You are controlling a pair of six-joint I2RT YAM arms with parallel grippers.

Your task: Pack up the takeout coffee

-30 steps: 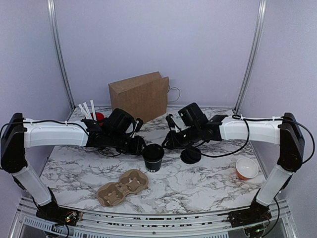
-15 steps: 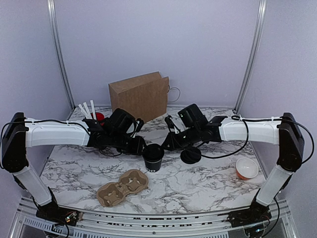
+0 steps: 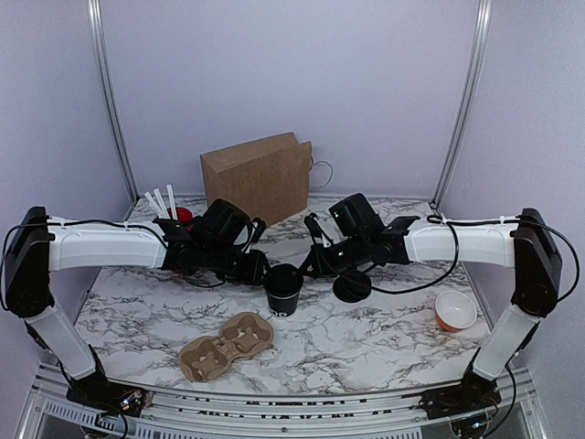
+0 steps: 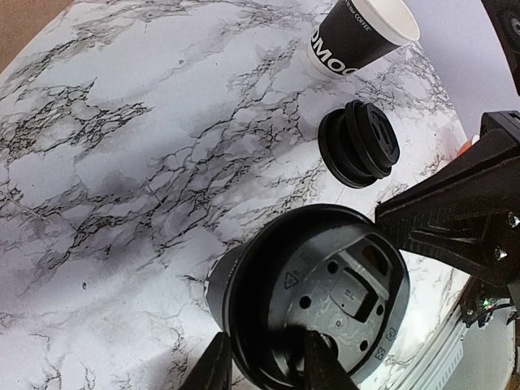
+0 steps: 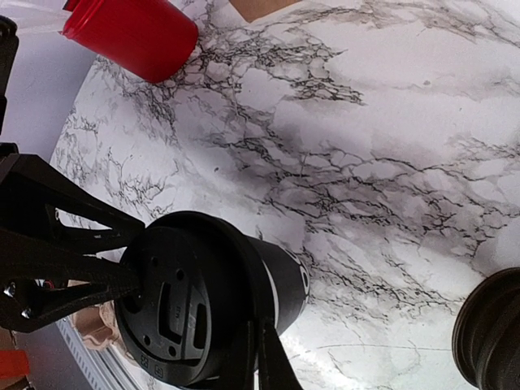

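Top external shows us the takeout coffee (image 3: 283, 289) standing lidded near the middle of the table (image 3: 384, 347), not yet in the cardboard carrier (image 3: 227, 345) by the front edge or the paper bag (image 3: 258, 176) at the back edge. Our left gripper (image 3: 259, 268) is partly closed, its fingers set on the cup's rim. Our right gripper (image 3: 309, 267) is closed tight against the edge of the lid (image 5: 175, 313), so we judge lidding about finished and all the packing left.

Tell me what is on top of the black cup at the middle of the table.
A black plastic lid sits on the cup, covering its mouth. Whatever is inside the cup is hidden by the lid.
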